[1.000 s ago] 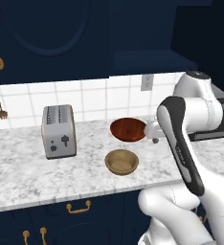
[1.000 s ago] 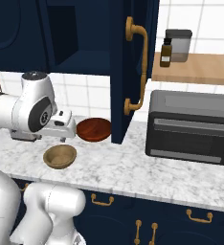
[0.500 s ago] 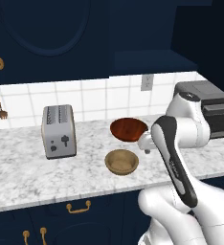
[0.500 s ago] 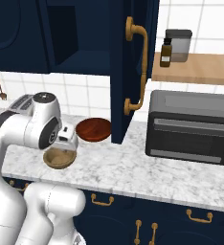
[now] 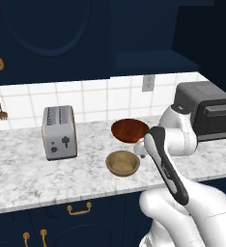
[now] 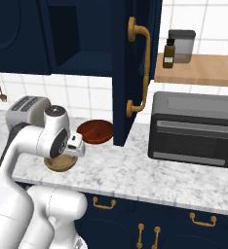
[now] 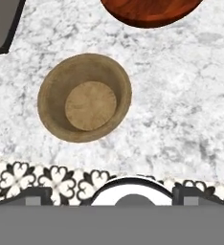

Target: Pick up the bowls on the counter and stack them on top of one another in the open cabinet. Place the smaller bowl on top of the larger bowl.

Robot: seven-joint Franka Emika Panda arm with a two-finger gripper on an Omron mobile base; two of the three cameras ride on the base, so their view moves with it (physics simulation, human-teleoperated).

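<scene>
Small matte tan wooden bowl (image 7: 84, 98) sits upright on white marbled worktop (image 7: 181, 105) w/ wide glossy red-brown bowl (image 7: 150, 10) at its 1 o'clock, apart; fingers' spread can't tell; hand overhead, prob. lining up rim grab.

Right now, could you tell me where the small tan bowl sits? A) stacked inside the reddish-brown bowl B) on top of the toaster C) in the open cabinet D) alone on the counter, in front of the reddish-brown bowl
D: the small tan bowl rests alone on the marbled counter, apart from the reddish-brown bowl behind it.
</scene>
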